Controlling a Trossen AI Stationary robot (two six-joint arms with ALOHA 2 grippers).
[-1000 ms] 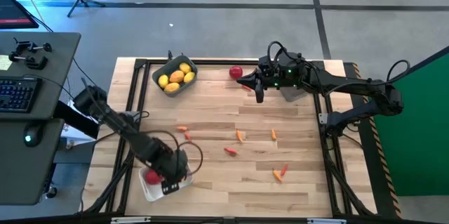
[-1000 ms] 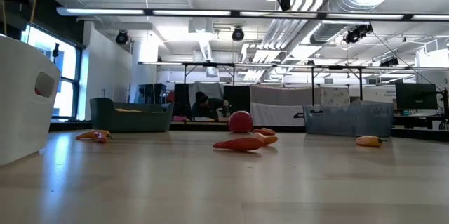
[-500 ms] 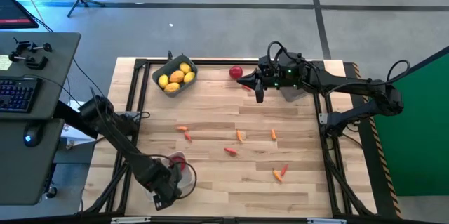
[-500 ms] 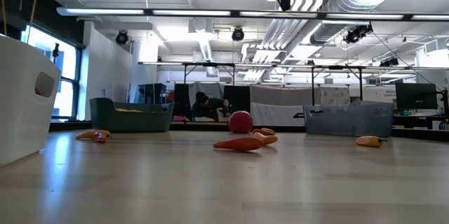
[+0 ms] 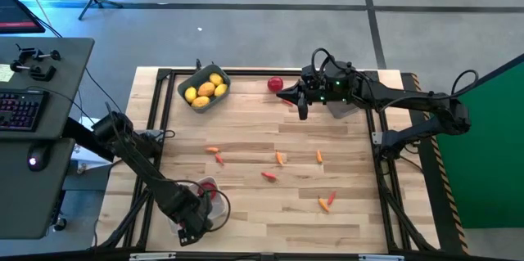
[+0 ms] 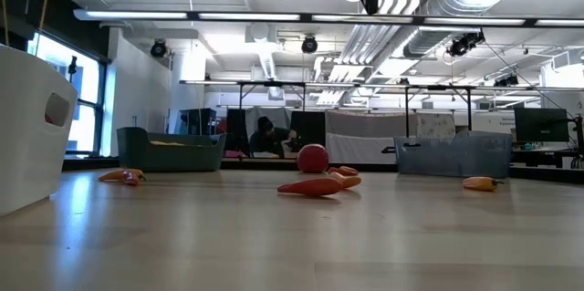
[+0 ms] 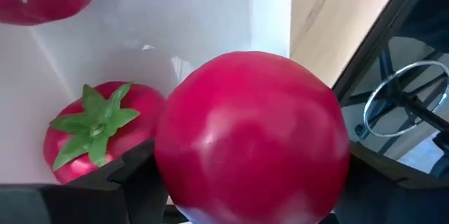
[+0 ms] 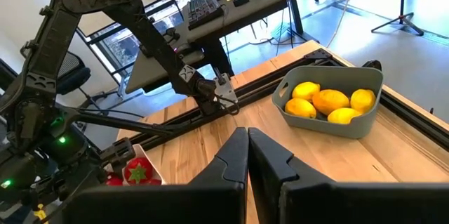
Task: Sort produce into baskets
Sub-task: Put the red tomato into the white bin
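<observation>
Round glossy red toy fruit [image 7: 251,138] sits pinched in the left claw [image 5: 190,227], directly above the white plastic bin [image 7: 196,20]. Right claw [image 8: 247,155], pressed together, hovers over the bench [image 5: 270,204].

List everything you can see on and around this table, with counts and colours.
Lemons: five, yellow-orange, in the dark grey bin at the far left of the table.
Red fruits: four; one loose near the far edge, two in the white bin at the near left corner, one at the left end effector over that bin.
Peppers: at least seven, orange and red, scattered mid-table.
Blue-grey bin: one, far right, partly under the right arm.
Desk with keyboard: one, dark, left of the table.
Person: one, in the room behind.
Left end effector: over the white bin.
Right end effector: shut, hovering beside the loose red fruit.
</observation>
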